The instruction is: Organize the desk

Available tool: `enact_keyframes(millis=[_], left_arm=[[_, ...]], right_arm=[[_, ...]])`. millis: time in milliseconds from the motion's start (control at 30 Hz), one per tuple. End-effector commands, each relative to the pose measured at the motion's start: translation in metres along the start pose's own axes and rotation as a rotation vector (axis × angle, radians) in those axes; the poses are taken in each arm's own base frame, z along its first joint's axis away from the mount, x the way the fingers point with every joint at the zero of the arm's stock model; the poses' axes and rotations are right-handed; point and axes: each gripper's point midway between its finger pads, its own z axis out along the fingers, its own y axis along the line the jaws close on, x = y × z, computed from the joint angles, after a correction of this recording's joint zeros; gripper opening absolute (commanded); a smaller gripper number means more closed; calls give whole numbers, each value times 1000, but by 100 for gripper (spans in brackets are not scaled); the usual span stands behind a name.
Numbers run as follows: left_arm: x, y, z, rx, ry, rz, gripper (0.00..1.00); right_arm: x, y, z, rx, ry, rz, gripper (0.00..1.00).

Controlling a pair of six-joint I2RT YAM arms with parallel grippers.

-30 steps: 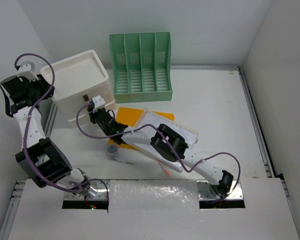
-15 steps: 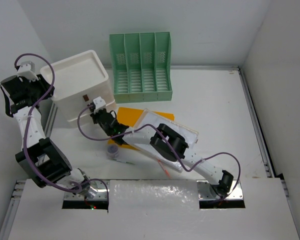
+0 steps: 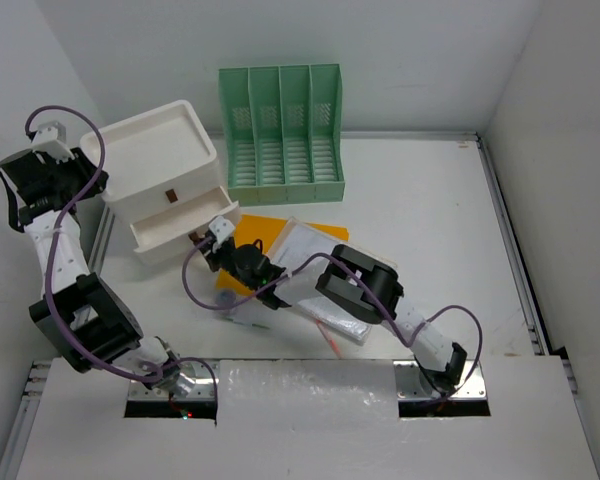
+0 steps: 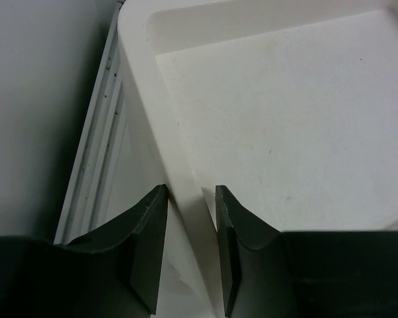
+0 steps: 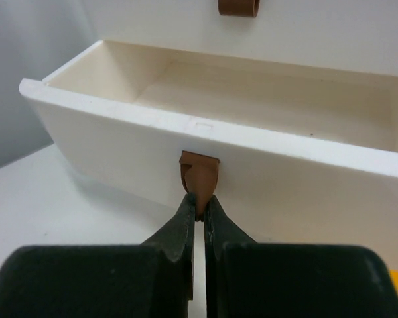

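**Mid-pull: slip and drag risks**

The right tool (image 5: 198, 207) was pressed together on the brown pull tab (image 5: 199, 173) of the lower drawer (image 5: 186, 132). The drawer stood partly out of the white drawer box (image 3: 158, 160). The left tool (image 4: 191, 199) pinched the box's top rim on its left side, bracing it I think.

Risks:
- The tab is small and only its lower end sat between the tips, so an off-axis pull could strip it out.
- If the rim grip lets go, the whole box could slide instead of the drawer opening.
- Overpull could take the drawer clear of the box.
- The right forearm ran low over the orange folder (image 3: 260, 232) and the sleeve of papers (image 3: 325, 255) just in front of the box, so it could drag them.

Pose: the right arm reached from its base across to the box front, wrist low and level with the tab. The left arm stood folded upright left of the box, wrist high.

The counter (image 3: 430, 200) carried the box, with most of its bare area to the box's right.
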Motion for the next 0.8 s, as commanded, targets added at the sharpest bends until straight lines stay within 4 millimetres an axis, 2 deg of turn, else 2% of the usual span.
enact_keyframes(millis=[0, 100, 167, 200, 233, 267, 333, 400, 433, 500, 533, 567, 600, 700, 767], left_arm=[[61, -7, 3, 44, 204, -145, 0], [58, -7, 3, 50, 195, -144, 0], [56, -9, 3, 58, 191, -135, 0], [55, -9, 2, 64, 189, -128, 0], [56, -9, 2, 67, 190, -126, 0], [56, -11, 2, 78, 194, -124, 0], [55, -13, 1, 91, 197, -109, 0], [56, -15, 0, 110, 206, -92, 5], [57, -15, -1, 119, 213, -91, 7], [58, -22, -4, 159, 223, -68, 14], [58, -23, -4, 173, 227, -68, 16], [58, -26, -6, 188, 232, -69, 19], [58, -27, -6, 191, 232, -65, 20], [58, -27, -7, 189, 238, -63, 21], [59, -26, -8, 187, 241, -63, 21]], right_arm=[[-60, 23, -20, -77, -139, 24, 0], [-60, 43, -41, -123, -126, 1, 0], [-59, 47, -49, -143, -101, -7, 0], [-56, 49, -53, -159, -84, -8, 14], [-57, 50, -55, -171, -76, -24, 35], [-62, 54, -59, -200, -53, -42, 51], [-53, 54, -70, -221, 16, -76, 72], [-42, 53, -84, -238, 116, -93, 77], [-21, 50, -96, -245, 210, -103, 82], [-9, 54, -106, -274, 286, -98, 91], [-9, 58, -105, -286, 306, -98, 99], [8, 62, -114, -298, 393, -117, 99], [16, 64, -116, -306, 433, -138, 99], [27, 73, -116, -305, 532, -181, 99], [42, 77, -125, -312, 610, -192, 99]])
